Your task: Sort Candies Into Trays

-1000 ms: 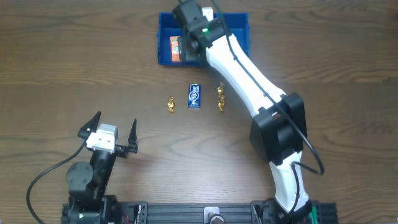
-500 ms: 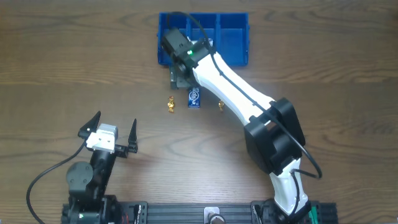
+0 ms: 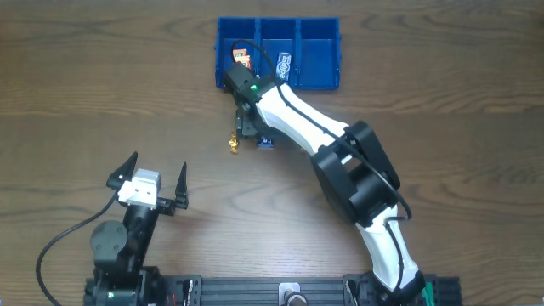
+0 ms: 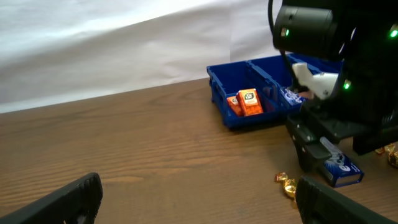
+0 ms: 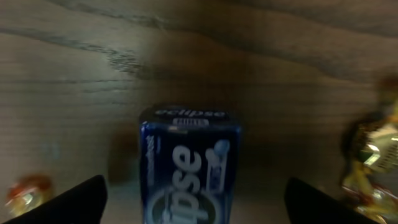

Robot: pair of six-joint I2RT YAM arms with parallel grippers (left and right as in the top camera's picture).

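One blue gum pack (image 5: 189, 168) lay toward the far edge of the table (image 3: 85, 85), before the blue tray (image 3: 332, 51), your right gripper (image 5: 196, 202) spread around it, a gold candy (image 3: 233, 143) beside it. Your left gripper (image 3: 158, 161) gaped near the front-left corner.

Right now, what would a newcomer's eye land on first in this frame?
The right gripper hangs open over a dark blue rectangular candy pack on the wooden table, one finger on each side. Beyond it sits the bright blue plastic three-compartment tray, with small orange packets in the compartment at the top view's left, and a gold-wrapped candy lies beside the pack.
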